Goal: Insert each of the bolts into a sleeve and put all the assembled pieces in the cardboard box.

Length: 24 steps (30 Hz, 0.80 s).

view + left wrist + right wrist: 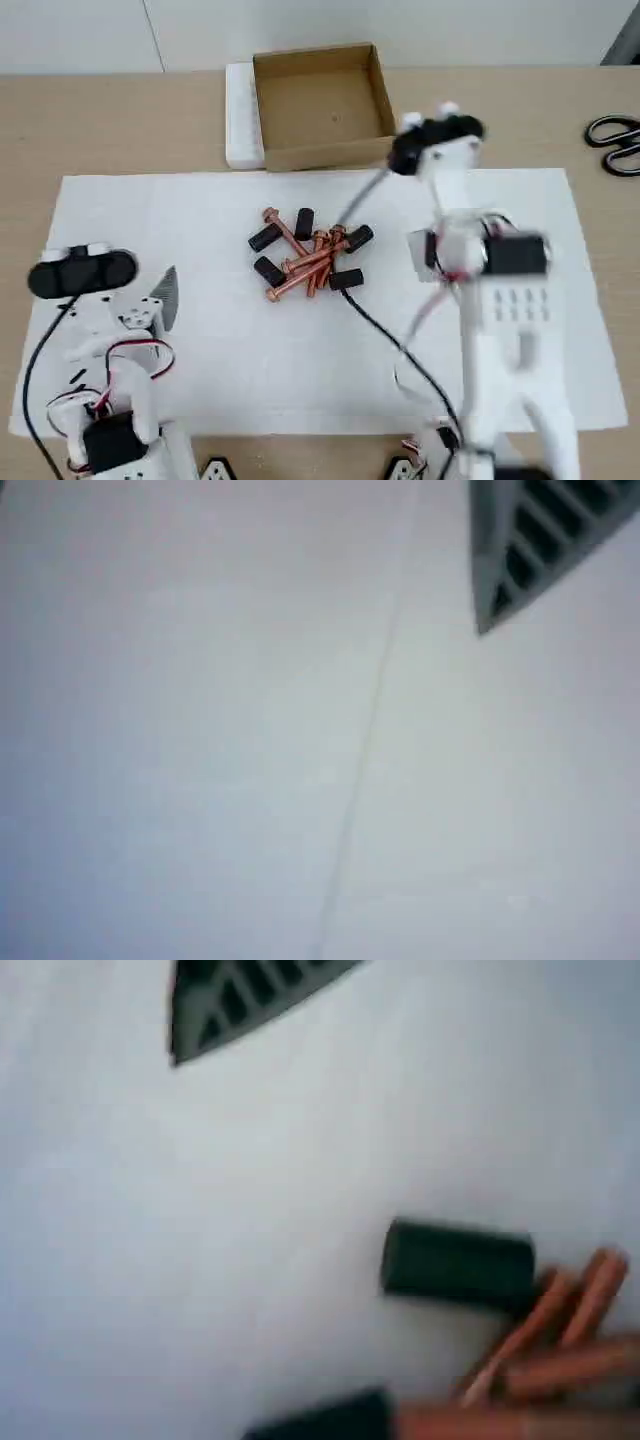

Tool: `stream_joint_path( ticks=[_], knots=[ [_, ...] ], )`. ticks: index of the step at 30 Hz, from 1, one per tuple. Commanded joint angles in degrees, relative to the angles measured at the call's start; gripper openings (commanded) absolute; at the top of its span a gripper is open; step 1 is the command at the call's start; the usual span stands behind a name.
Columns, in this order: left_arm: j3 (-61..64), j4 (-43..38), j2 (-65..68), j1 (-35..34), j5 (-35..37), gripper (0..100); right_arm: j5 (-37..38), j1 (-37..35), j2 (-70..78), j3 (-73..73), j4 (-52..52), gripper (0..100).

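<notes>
Bolts (305,262) and sleeves (346,280) lie heaped mid-surface (130,120), axes crossing, at 9 o'clock from the right arm (500,300), which we judge nearer. Open or closed, we cannot tell for either arm.

The left arm (112,345) sits folded low, its gripper (166,285) pointing forward; the right arm (490,300) stretches far forward, wrist tipped downward.

Coppery metal bolts (300,265), matt black sleeves (265,238)
</notes>
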Motion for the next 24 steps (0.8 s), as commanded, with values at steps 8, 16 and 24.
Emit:
stream_joint_path(
  ticks=[8,16,24],
  knots=[
    [-25.71,2.55,42.90,-3.87,7.56,31,0.88,-6.37,26.68,-22.51,12.70,25.7],
    [-32.84,1.93,61.98,-3.87,12.40,31,2.73,-19.38,27.12,-21.19,9.45,25.6],
    [-23.25,-7.47,58.37,4.22,12.48,31,6.86,-24.22,35.47,-19.69,8.92,25.6]
  ],
)
